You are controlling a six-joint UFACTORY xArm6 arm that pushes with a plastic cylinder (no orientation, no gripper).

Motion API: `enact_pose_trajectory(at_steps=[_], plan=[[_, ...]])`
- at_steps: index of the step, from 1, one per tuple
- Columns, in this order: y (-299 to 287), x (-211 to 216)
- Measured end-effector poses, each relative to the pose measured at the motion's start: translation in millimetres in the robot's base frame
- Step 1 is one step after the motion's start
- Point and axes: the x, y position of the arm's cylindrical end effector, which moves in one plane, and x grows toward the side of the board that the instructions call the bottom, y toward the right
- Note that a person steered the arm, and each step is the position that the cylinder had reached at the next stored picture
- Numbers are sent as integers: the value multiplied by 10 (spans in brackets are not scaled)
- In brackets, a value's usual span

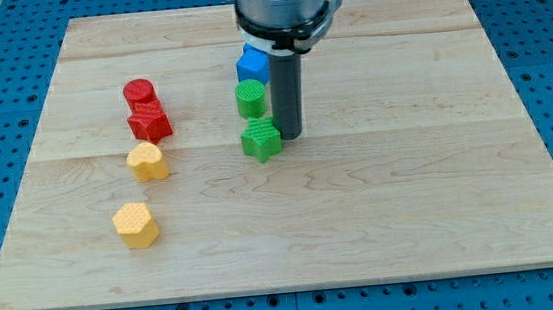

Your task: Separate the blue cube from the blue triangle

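Note:
A blue cube [252,66] sits near the top middle of the wooden board [408,164], partly under the arm's head. I see part of the blue triangle just behind the cube, beside the arm's head. My tip [289,136] rests on the board just right of the green star block [261,139] and below right of the green cylinder [250,99]. The tip is below the blue cube, not touching it.
A red cylinder [138,93] and a red star block [149,122] stand at the view's left. A yellow heart-like block [147,161] and a yellow hexagon-like block [136,224] lie below them.

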Motion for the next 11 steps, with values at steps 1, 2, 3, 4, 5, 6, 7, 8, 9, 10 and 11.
enact_pose_trajectory(at_steps=[1, 2, 3, 4, 5, 6, 7, 8, 9, 10, 11], plan=[[87, -104], [101, -89], [139, -341], [168, -635], [100, -865], [46, -1084], [-173, -1263], [-386, -1266], [-373, -1397], [-265, -1543], [-810, -1546]])
